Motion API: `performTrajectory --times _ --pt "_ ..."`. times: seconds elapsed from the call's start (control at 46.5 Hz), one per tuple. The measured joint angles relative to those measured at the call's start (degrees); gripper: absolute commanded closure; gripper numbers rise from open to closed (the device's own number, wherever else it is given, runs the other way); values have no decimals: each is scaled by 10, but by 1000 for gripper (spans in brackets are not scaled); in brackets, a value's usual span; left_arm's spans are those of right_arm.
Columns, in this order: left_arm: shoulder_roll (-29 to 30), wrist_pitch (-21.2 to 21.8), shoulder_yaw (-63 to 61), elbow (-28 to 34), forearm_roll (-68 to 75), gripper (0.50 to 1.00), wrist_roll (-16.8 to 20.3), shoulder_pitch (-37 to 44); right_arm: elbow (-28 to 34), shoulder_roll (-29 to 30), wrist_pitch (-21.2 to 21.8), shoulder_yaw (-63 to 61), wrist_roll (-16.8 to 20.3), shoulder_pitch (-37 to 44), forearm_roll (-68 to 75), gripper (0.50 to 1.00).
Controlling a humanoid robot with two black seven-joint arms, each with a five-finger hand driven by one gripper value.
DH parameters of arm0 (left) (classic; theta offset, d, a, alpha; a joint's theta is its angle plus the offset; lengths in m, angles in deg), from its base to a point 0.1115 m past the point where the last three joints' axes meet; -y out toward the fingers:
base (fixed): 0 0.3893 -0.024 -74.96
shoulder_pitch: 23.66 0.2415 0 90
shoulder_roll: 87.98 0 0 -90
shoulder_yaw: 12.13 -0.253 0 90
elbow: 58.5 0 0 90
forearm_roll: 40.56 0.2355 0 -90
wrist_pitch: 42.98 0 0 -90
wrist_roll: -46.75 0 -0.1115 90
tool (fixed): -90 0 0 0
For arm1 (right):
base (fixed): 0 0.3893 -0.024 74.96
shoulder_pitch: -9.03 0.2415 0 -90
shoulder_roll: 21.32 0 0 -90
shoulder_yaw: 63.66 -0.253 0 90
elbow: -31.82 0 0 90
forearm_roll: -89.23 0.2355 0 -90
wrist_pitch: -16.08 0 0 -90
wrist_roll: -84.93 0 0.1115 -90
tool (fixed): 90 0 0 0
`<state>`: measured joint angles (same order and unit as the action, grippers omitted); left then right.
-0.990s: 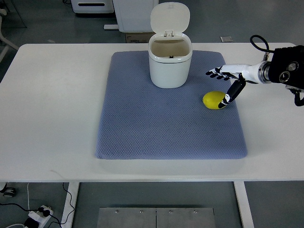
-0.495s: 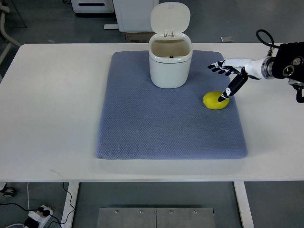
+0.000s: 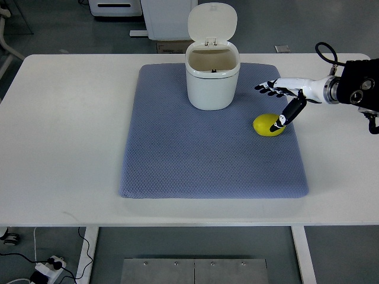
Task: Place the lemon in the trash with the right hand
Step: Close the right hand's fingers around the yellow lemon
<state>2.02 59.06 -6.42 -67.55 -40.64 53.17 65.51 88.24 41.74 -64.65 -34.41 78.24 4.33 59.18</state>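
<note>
my right hand [image 3: 283, 102], white with black fingertips, hangs over the right part of the mat with its fingers spread and holding nothing. the four fingers [image 3: 267, 89] point left toward the bin, and the thumb reaches down to the right top of the small yellow oval lemon [image 3: 267, 125]; it looks to touch the skin, but i cannot be sure of contact from this steep view.

compared with half a second ago, the hand is a little more to the left and lower, so the thumb tip sits more over the lemon. one second ago it was in almost the same pose. the lemon itself has not moved in this time; it lies on the blue-grey textured mat [image 3: 177, 154], to the right and in front of the white plastic trash bin [image 3: 212, 80], whose lid stands open.

for me this means the grasp is not yet made. i am only adjusting the approach, back and forth. i judge the next move needs the fingers to come down around the lemon, because it is round and can roll away if only the thumb pushes it.

the left arm is not in the picture.
</note>
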Motion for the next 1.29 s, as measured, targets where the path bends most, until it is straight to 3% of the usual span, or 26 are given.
performTrajectory --times 0.194,0.387,0.99,1.291 --pt "0 0 0 0 0 500 0 0 -1 7 -15 11 -1 -3 -6 519" --pt "0 0 0 0 0 500 0 0 -1 7 -15 16 -5 -8 -9 582" --pt "0 0 0 0 0 500 0 0 -3 8 -29 28 -16 -19 -16 628" --pt "0 0 0 0 0 500 0 0 -1 18 -33 28 -15 -19 -16 701"
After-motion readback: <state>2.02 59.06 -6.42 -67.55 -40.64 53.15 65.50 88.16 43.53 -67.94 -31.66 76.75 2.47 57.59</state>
